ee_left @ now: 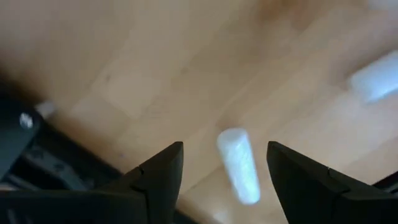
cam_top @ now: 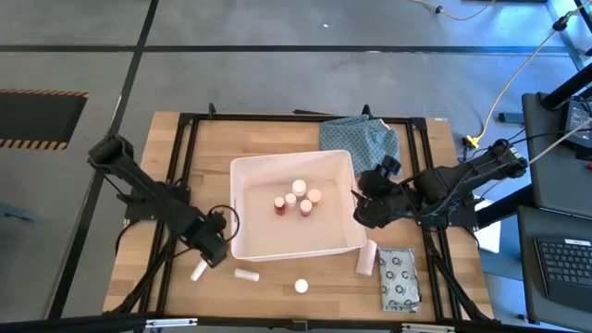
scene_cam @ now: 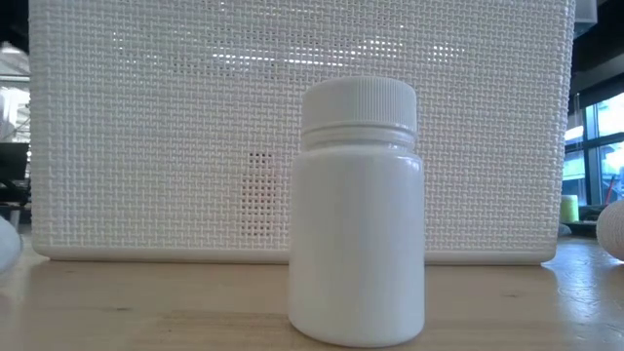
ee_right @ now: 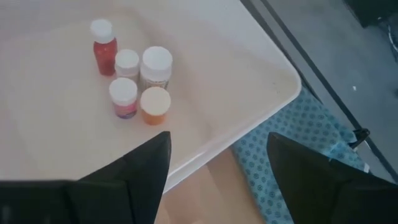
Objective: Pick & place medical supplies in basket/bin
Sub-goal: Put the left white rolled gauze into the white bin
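Note:
The white bin (cam_top: 242, 242) stands mid-table and holds several small bottles (cam_top: 296, 199), one of them red (ee_right: 104, 46). My left gripper (cam_top: 211, 253) hangs open, pointing down, near the bin's near left corner. A short white tube (ee_left: 239, 165) lies on the wood below, between its fingers and untouched. A second tube (cam_top: 246, 274) and a white round bottle (cam_top: 301, 287) lie in front of the bin. Another tube (cam_top: 366, 257) and the ring-printed packet (cam_top: 399, 277) lie at the near right. My right gripper (cam_top: 365, 208) is open and holds nothing, over the bin's right rim.
A blue-green patterned cloth (cam_top: 361, 141) lies crumpled behind the bin's far right corner. Black frame rails (cam_top: 176, 185) run along the table's edges. In the low view the white bottle (scene_cam: 359, 210) stands upright before the bin's meshed wall (scene_cam: 146, 127).

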